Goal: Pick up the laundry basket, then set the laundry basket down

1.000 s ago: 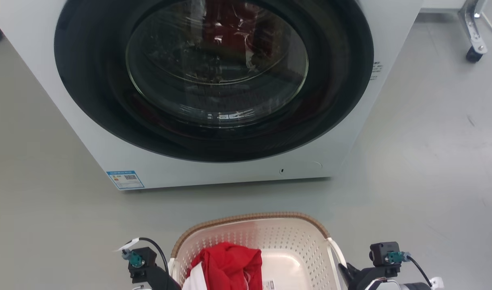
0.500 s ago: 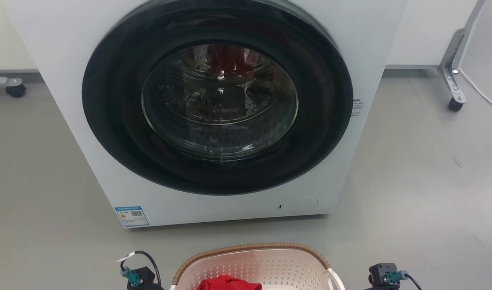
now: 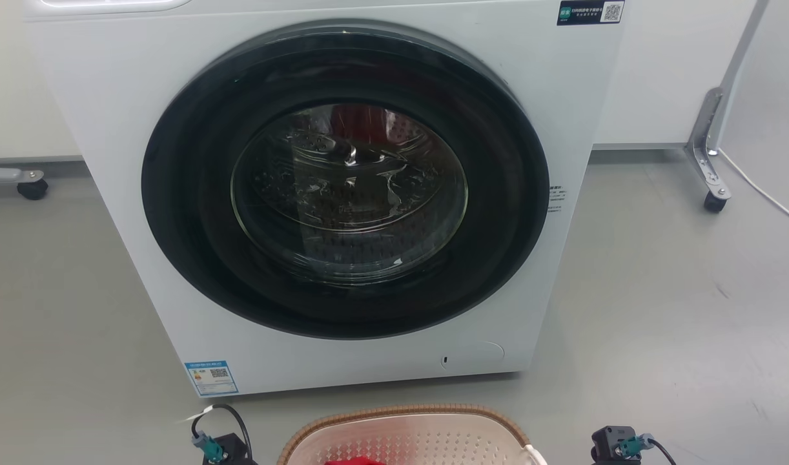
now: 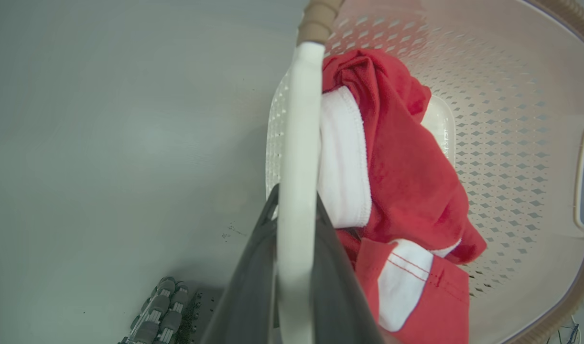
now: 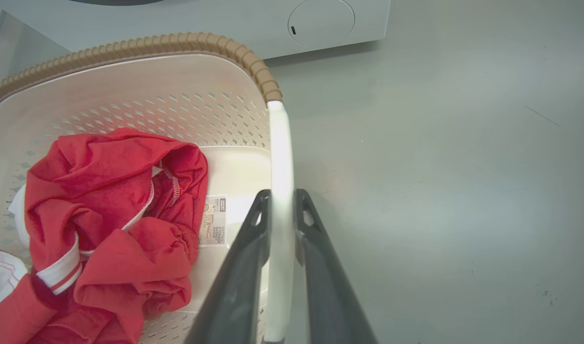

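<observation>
Laundry basket (image 3: 407,414) low at the head view's bottom edge, just in front of the washer (image 3: 110,103), its far brown rim above grey floor (image 3: 678,310). Basket hangs between the two grippers. Left gripper (image 4: 296,200) clamped on the left handle (image 4: 299,119), one dark finger either side of the white bar. Right gripper (image 5: 281,196) pinched the same way on the right handle (image 5: 280,143), tips short of where the rim joins it. Red-and-white garment (image 5: 110,191) bunched inside, touching the bottom label (image 5: 214,220). Whether the basket's underside touches the floor: cannot tell.
</observation>
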Robot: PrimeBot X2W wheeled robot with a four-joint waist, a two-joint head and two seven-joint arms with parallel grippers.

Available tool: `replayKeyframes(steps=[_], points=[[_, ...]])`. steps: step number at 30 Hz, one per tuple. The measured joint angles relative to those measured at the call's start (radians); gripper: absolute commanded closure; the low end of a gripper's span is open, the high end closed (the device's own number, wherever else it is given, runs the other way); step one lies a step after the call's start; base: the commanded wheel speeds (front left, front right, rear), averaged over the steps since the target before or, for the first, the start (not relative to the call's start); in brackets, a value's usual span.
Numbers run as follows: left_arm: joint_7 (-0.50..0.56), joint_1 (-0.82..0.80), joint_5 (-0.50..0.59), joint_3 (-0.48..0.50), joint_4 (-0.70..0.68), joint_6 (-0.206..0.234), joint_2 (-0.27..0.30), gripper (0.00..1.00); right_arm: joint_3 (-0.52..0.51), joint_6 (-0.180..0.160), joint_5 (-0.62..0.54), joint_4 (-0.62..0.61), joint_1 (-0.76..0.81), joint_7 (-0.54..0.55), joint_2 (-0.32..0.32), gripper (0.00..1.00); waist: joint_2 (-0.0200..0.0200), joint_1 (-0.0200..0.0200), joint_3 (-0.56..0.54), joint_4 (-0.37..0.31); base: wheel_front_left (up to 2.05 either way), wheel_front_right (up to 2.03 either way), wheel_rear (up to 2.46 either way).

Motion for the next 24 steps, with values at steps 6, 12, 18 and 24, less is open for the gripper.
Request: replayKeyframes(steps=[6, 12, 18, 24], points=[[0.017, 0.019, -0.01, -0.017, -0.002, 0.0, 0.001, 1.0, 0.002, 0.0, 0.018, 0.002, 0.012, 0.028, -0.002, 1.0, 0.0, 0.0001, -0.018, -0.002, 0.0, 0.0, 0.0], [0.018, 0.021, -0.013, -0.018, -0.002, 0.0, 0.001, 1.0, 0.008, 0.0, 0.035, 0.002, 0.017, 0.045, -0.004, 1.0, 0.0, 0.0002, -0.024, 0.0, 0.0, 0.0, 0.0], [0.018, 0.024, -0.018, -0.021, -0.002, 0.0, 0.001, 1.0, 0.015, 0.0, 0.051, 0.0, 0.017, 0.055, -0.007, 1.0, 0.0, 0.0001, -0.026, -0.001, 0.0, 0.0, 0.0], [0.017, 0.024, -0.024, -0.024, -0.003, 0.0, 0.001, 1.0, 0.021, 0.0, 0.055, -0.004, 0.017, 0.062, -0.01, 1.0, 0.0, 0.0001, -0.027, -0.001, 0.0, 0.0, 0.0]])
